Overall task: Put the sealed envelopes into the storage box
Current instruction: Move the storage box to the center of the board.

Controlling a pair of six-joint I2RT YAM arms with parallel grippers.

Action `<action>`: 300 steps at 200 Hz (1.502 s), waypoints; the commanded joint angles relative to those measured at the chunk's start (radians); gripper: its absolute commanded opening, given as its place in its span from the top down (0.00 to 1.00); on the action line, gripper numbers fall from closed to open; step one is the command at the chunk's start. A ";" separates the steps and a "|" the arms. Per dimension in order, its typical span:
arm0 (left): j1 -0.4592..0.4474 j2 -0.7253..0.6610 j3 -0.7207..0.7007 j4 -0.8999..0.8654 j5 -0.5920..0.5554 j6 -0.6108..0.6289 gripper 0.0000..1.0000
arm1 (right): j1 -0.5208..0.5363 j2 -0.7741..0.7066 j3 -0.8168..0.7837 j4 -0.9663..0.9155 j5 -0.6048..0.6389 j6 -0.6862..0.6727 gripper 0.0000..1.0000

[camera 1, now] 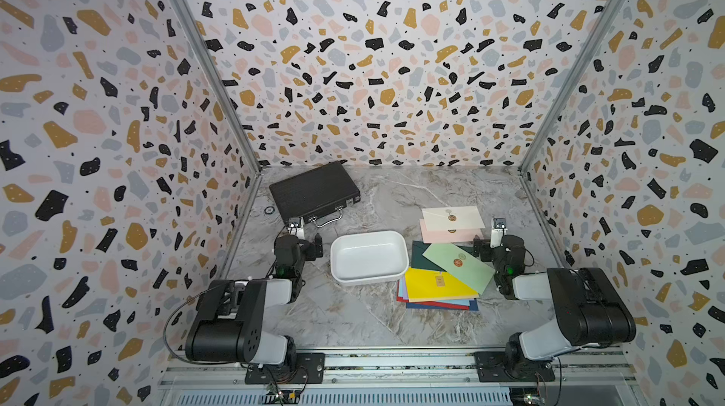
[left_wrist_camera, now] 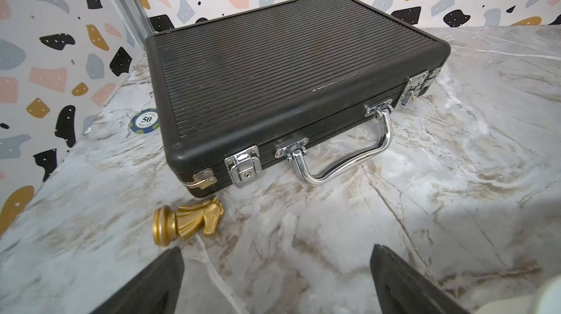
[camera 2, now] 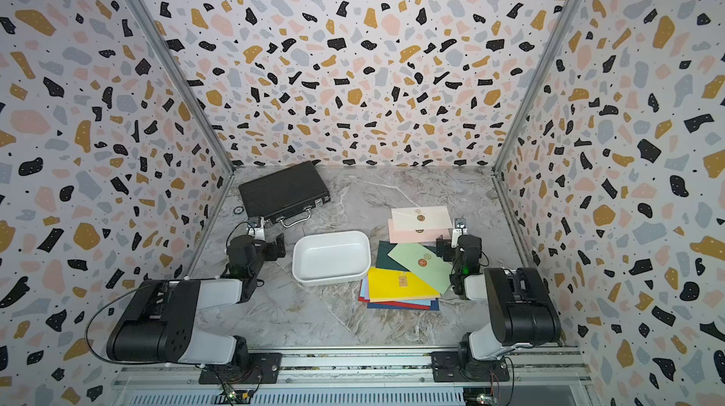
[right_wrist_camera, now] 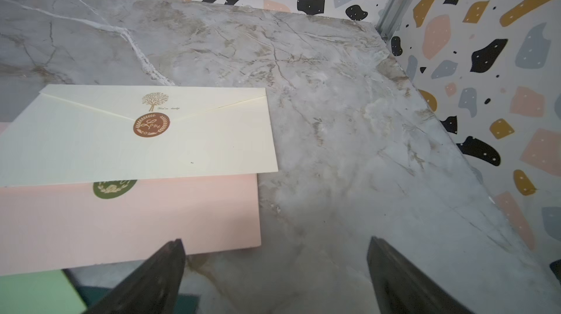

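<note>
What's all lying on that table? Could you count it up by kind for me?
Envelopes: 8 at least, by the colours showing; the stack may hide more
White box: 1
Black case: 1
Poker chip: 1
Gold chess knight: 1
Total: 12 at least

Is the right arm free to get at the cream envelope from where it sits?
Probably yes: the cream envelope lies uncovered atop the pink envelope, and the open right hand sits close by with nothing upright between.
</note>
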 commanded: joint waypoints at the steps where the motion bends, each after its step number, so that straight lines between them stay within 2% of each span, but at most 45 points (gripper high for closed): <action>1: 0.007 -0.011 0.015 0.040 -0.004 0.009 0.01 | 0.005 0.000 0.030 0.016 0.010 -0.002 0.01; 235: 0.007 -0.012 0.015 0.042 -0.001 0.008 0.01 | 0.005 0.000 0.030 0.016 0.008 -0.003 0.01; 245: 0.007 -0.014 0.011 0.044 -0.011 0.008 0.01 | 0.004 0.000 0.030 0.016 0.008 -0.002 0.01; 255: 0.006 -0.020 0.001 0.068 -0.068 -0.009 0.01 | 0.005 0.000 0.030 0.016 0.007 -0.002 0.01; 271: 0.003 -0.090 -0.029 0.066 -0.130 -0.031 0.01 | 0.004 0.002 0.032 0.011 0.005 -0.001 0.01; 300: -0.005 -0.339 -0.042 -0.110 -0.142 -0.036 0.01 | 0.009 -0.021 0.037 -0.007 0.047 0.003 0.01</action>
